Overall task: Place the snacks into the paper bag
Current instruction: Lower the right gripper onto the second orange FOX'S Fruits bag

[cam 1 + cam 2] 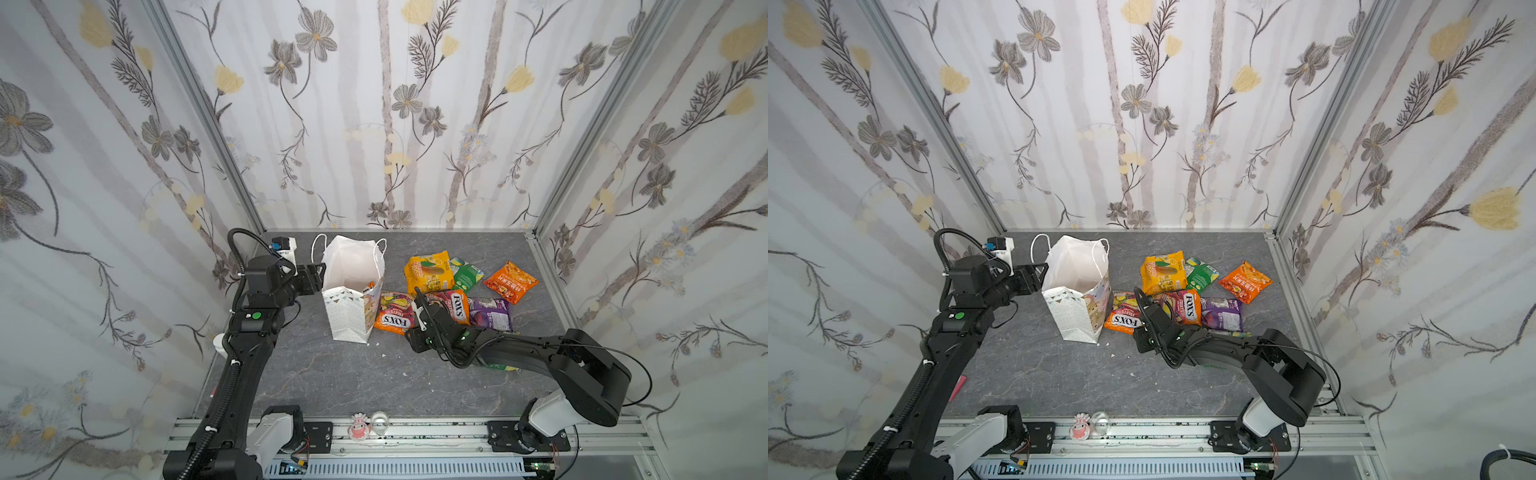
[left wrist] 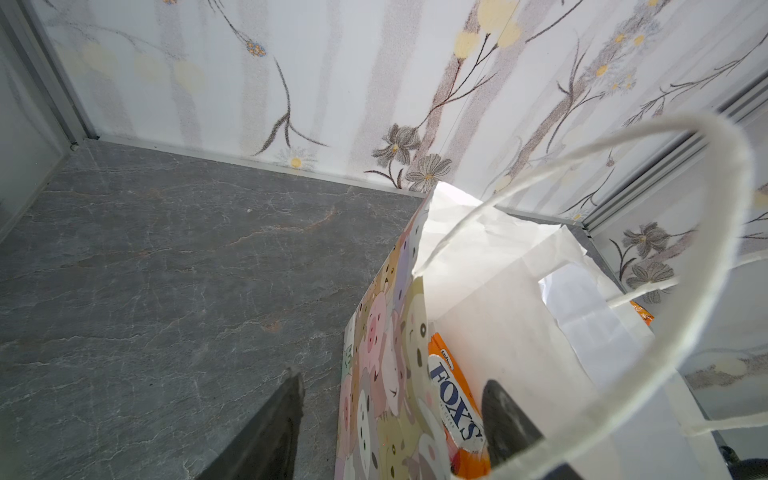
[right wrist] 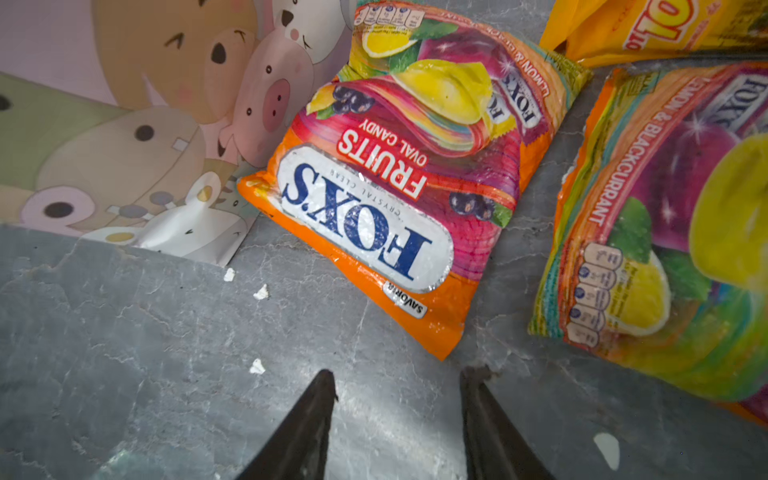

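Table: grey stone-pattern table [image 1: 332, 382], enclosed by floral walls [image 1: 374, 124] on 3 sides; carries every item below.
Paper bag: white paper bag [image 1: 349, 316], upright, left of centre, mouth open. The dotted side faces near and a cartoon-print side faces right, toward the loose snacks. White cord handles [image 2: 715, 266] stand at the rim.
Left gripper: left gripper [image 2: 393, 376] at the left part of the bag rim, jaws a moderate width apart. 1 finger is outside the bag and 1 inside, with a cartoon-print wall between them. A gap shows beside the outer finger; no pinch is visible.
Right gripper: right gripper [image 3: 400, 371] low over bare table, right of the bag. The jaws are parted to a moderate width and hold nothing. The tips point at the near FOX'S packet and stand just clear of its edge.
Yellow-orange packet: yellow-orange packet [image 1: 428, 272], flat, farthest of the central group.
Near FOX'S packet: near FOX'S packet [image 3: 374, 199], flat on the table, its far corner against the bag's cartoon side.
Right FOX'S packet: right FOX'S packet [image 1: 455, 307], just right of the near one.
Bagged FOX'S packet: bagged FOX'S packet [image 2: 453, 399], inside the bag against the printed wall.
Purple packet: purple packet [image 1: 490, 313], right of the FOX'S pair.
Orange chip packet: orange chip packet [image 1: 510, 282], farthest right.
Green packet: green packet [image 1: 467, 274], partly under the yellow-orange one.
Scraps: white scraps [image 3: 261, 292] on the table near the bag's base.
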Tool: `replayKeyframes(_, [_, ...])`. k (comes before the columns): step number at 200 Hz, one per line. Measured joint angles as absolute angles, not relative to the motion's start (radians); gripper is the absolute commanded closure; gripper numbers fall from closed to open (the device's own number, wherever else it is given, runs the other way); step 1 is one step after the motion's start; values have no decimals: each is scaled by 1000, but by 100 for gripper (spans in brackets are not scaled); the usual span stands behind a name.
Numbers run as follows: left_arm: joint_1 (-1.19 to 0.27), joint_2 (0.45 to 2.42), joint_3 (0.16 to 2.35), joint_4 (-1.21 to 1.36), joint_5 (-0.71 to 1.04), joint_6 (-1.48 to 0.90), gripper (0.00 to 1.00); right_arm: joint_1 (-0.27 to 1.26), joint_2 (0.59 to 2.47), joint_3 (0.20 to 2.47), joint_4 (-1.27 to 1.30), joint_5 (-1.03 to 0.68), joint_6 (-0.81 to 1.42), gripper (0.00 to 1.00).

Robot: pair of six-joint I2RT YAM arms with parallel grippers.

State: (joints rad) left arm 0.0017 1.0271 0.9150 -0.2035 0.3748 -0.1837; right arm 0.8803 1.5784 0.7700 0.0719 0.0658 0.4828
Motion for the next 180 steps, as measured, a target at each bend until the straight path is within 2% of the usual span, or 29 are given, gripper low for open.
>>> replayKeyframes(54, [2,1026,914,-198,374,-184,32,878,1702,858,62,89,432,45])
replayKeyframes(94, [2,1026,914,-198,370,-184,32,878,1705,862,55,97,423,42])
replayKeyframes(144, [2,1026,914,-198,370,-184,32,878,1709,858,52,112,417,34])
replayKeyframes(180, [2,1026,914,-198,370,-184,32,879,1736,876,32,136,409,33])
